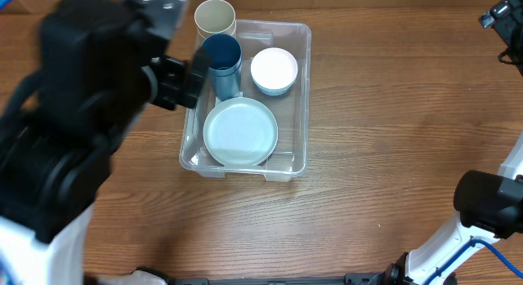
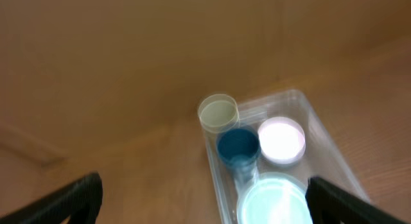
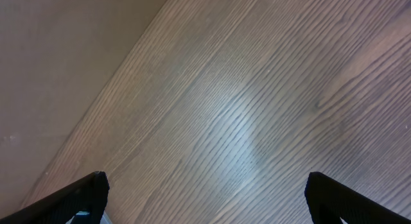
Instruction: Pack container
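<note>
The clear rectangular container (image 1: 299, 105) stands at the table's middle. Inside it are a dark blue cup (image 1: 221, 58), a small white bowl (image 1: 273, 69) and a pale blue plate (image 1: 240, 131). A beige cup (image 1: 215, 19) stands at its far left corner, seemingly just inside the rim. My left gripper (image 1: 194, 79) hovers at the container's left wall, open and empty. The left wrist view, blurred, shows the container (image 2: 324, 137), blue cup (image 2: 238, 146), beige cup (image 2: 218, 112), white bowl (image 2: 280, 139) and plate (image 2: 273, 201) between the open fingers (image 2: 205, 190). My right gripper (image 3: 205, 189) is open over bare wood.
The table is brown wood. The left arm's black body (image 1: 73, 130) covers much of the table's left side. The right arm's base (image 1: 490, 203) sits at the front right, and its gripper (image 1: 502, 15) is at the far right corner, away from the container.
</note>
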Available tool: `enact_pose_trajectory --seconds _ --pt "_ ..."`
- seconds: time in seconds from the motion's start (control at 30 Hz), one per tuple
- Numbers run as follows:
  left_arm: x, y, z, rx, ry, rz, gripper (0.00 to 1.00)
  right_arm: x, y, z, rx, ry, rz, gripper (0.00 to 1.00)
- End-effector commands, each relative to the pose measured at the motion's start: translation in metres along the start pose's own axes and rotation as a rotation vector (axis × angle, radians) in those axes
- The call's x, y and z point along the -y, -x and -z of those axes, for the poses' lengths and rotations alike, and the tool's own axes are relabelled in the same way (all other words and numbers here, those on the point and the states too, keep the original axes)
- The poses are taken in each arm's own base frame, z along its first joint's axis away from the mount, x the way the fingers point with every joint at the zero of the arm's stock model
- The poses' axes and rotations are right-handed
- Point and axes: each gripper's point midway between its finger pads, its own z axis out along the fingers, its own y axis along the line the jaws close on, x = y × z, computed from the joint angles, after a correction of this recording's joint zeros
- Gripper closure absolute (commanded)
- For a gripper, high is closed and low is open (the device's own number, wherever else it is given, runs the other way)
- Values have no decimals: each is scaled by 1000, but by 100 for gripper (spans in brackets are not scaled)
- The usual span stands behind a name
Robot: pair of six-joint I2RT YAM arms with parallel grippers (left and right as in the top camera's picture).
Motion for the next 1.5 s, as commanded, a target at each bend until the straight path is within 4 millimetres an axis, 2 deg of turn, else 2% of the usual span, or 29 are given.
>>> enact_pose_trajectory --seconds 0.0,0.1,0.23,0.47,0.7,0.97,1.17,1.27,1.4,1.43,1.47 --pt "-22 2 32 151 -12 51 0 0 4 3 18 -4 -7 0" --pt "-25 -11 35 236 -37 68 0 0 3 3 18 -4 -7 0" --pt "-17 -36 31 359 -42 56 0 0 3 3 18 -4 -7 0" --pt "5 -99 8 578 -65 11 0 0 3 3 18 -4 -7 0" --pt "18 -165 8 763 -18 -29 0 0 3 3 18 -4 -7 0" --pt "28 -230 -9 757 3 -29 0 0 3 3 18 -4 -7 0" --pt "36 -265 -27 738 -10 -27 0 0 4 3 18 -4 -7 0" --pt "37 -277 -38 672 -14 -31 0 0 3 3 18 -4 -7 0" --pt "43 -317 -63 484 -45 -13 0 0 3 3 18 -4 -7 0" --pt "46 -333 -71 410 -61 4 0 0 3 3 18 -4 -7 0" --pt "44 -333 -71 412 -49 5 0 0 3 3 18 -3 -7 0"
